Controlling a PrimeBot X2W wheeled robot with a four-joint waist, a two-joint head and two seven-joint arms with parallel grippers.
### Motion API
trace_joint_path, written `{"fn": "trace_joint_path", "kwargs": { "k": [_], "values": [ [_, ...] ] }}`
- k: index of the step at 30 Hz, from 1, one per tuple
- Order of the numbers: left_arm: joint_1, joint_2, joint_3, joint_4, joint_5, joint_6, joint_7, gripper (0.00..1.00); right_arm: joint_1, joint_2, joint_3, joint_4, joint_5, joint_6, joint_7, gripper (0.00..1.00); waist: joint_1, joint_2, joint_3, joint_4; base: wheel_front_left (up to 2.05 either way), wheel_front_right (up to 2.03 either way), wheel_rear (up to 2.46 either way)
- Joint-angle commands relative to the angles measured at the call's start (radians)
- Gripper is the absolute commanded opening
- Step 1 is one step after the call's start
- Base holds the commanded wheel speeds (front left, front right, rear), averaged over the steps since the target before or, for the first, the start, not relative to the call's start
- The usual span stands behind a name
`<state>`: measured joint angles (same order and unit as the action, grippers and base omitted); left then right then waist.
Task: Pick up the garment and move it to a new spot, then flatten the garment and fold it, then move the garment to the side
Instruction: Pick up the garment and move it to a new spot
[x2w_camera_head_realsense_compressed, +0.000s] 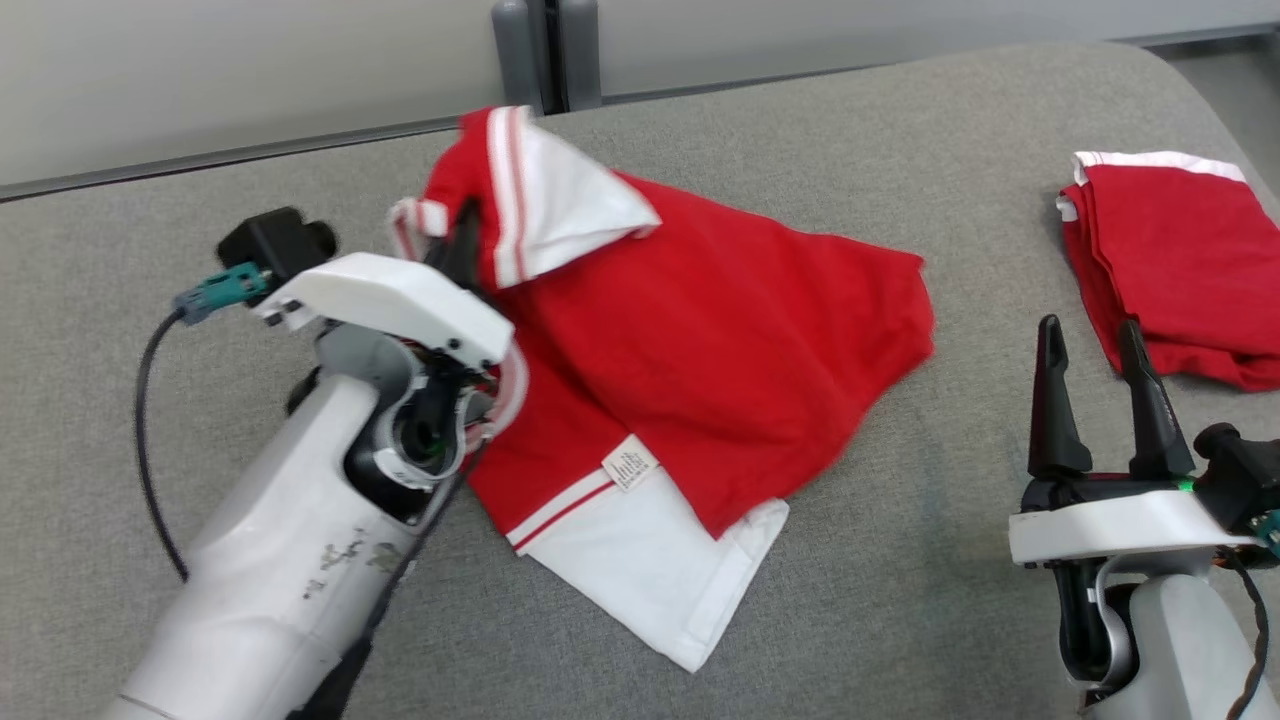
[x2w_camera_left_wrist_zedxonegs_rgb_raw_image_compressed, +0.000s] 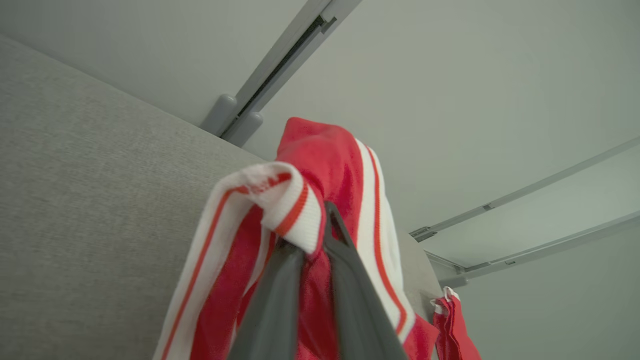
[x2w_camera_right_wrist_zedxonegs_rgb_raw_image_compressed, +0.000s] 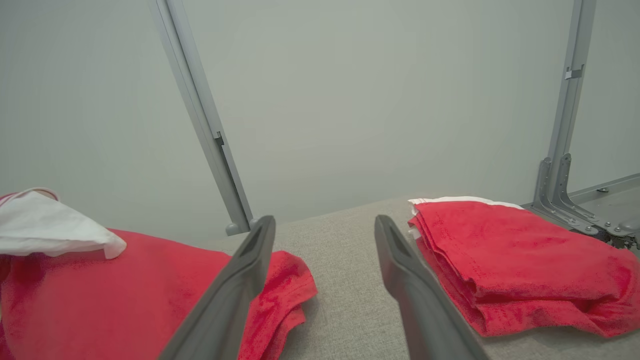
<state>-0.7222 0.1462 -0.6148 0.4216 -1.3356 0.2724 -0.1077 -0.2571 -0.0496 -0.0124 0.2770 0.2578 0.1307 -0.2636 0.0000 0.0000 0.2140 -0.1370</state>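
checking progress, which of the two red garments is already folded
The right-hand garment, lying as a neat layered stack. The middle garment lies rumpled and spread, its striped trim pinched in the left gripper.

White scuffed forearm (x2w_camera_head_realsense_compressed: 290, 560); right gripper (x2w_camera_head_realsense_compressed: 1088, 328) dark-fingered; black cable (x2w_camera_head_realsense_compressed: 145, 450); teal plug (x2w_camera_head_realsense_compressed: 222, 290).

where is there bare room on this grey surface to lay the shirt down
Bare grey surface runs between the spread garment and the folded garment, and along the near edge. Also far left, beyond the left gripper. Crowded: centre and right edge.
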Motion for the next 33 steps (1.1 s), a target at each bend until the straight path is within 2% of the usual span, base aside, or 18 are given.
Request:
{"fn": "trace_joint_path", "kwargs": {
  "k": [1, 3, 4, 5, 6, 7, 8, 10, 14, 23, 25, 26, 29, 33],
  "values": [
    [-0.021, 0.021, 0.015, 0.063, -0.001, -0.012, -0.002, 0.0, -0.015, -0.002, 0.014, 0.0, 0.012, 0.0, -0.001, 1.0, 0.0, 0.0, 0.035, -0.011, 0.0, 0.0, 0.0],
    [-0.032, 0.036, 0.025, 0.114, -0.005, -0.018, 0.001, 0.0, -0.02, -0.002, 0.024, 0.002, 0.018, 0.0, -0.001, 1.0, 0.0, 0.0, 0.047, -0.015, 0.0, 0.0, 0.0],
    [-0.047, 0.055, 0.033, 0.161, -0.001, -0.029, 0.004, 0.08, -0.024, -0.002, 0.037, 0.004, 0.021, 0.0, -0.001, 1.0, 0.0, 0.0, 0.059, -0.02, 0.0, 0.0, 0.0],
    [-0.064, 0.066, 0.041, 0.202, -0.003, -0.04, 0.006, 0.22, -0.029, -0.002, 0.049, 0.005, 0.026, 0.0, -0.001, 1.0, 0.0, 0.0, 0.073, -0.025, 0.0, 0.0, 0.0],
    [-0.099, 0.088, 0.062, 0.273, -0.013, -0.064, 0.01, 0.51, -0.04, -0.002, 0.069, 0.005, 0.035, 0.0, -0.001, 1.0, 0.0, 0.0, 0.098, -0.034, 0.0, 0.0, 0.0],
    [-0.119, 0.098, 0.072, 0.306, -0.015, -0.072, 0.007, 0.95, -0.045, -0.002, 0.078, 0.005, 0.04, 0.0, -0.001, 1.0, 0.0, 0.0, 0.11, -0.038, 0.0, 0.0, 0.0],
    [-0.142, 0.106, 0.08, 0.337, -0.014, -0.081, 0.004, 1.0, -0.05, -0.002, 0.083, 0.003, 0.042, 0.0, -0.001, 1.0, 0.0, 0.0, 0.121, -0.041, 0.0, 0.0, 0.0],
    [-0.164, 0.111, 0.09, 0.367, -0.016, -0.083, -0.001, 1.0, -0.054, -0.002, 0.088, 0.002, 0.044, 0.0, -0.001, 1.0, 0.0, 0.0, 0.13, -0.043, 0.0, 0.0, 0.0],
    [-0.277, 0.161, 0.043, 0.499, 0.081, -0.09, -0.05, 1.0, -0.069, -0.002, 0.105, 0.002, 0.044, 0.0, -0.001, 1.0, 0.0, 0.0, 0.154, -0.04, 0.0, 0.0, 0.0],
    [-0.315, 0.135, 0.043, 0.565, 0.161, -0.205, -0.154, 1.0, -0.062, -0.003, 0.085, -0.008, -0.001, 0.0, -0.001, 1.0, 0.0, 0.0, 0.1, 0.041, 0.0, 0.0, 0.0],
    [-0.285, 0.123, 0.092, 0.552, 0.148, -0.229, -0.157, 1.0, -0.055, -0.002, 0.081, -0.017, -0.022, 0.0, -0.001, 1.0, 0.0, 0.0, 0.077, 0.068, 0.0, 0.0, 0.0],
    [-0.279, 0.134, 0.117, 0.531, 0.176, -0.236, -0.157, 1.0, -0.051, -0.002, 0.083, -0.02, -0.038, 0.0, -0.001, 1.0, 0.0, 0.0, 0.068, 0.081, 0.0, 0.0, 0.0],
    [-0.192, 0.119, 0.174, 0.435, 0.279, -0.256, -0.157, 1.0, -0.043, -0.002, 0.073, -0.031, -0.078, 0.0, -0.001, 1.0, 0.0, 0.0, 0.038, 0.128, 0.0, 0.0, 0.0],
    [-0.037, 0.093, 0.233, 0.295, 0.381, -0.317, -0.156, 1.0, -0.024, -0.019, 0.069, -0.043, -0.107, 0.0, -0.001, 1.0, 0.0, 0.0, 0.001, 0.181, 0.0, 0.0, 0.0]
  ]
}}
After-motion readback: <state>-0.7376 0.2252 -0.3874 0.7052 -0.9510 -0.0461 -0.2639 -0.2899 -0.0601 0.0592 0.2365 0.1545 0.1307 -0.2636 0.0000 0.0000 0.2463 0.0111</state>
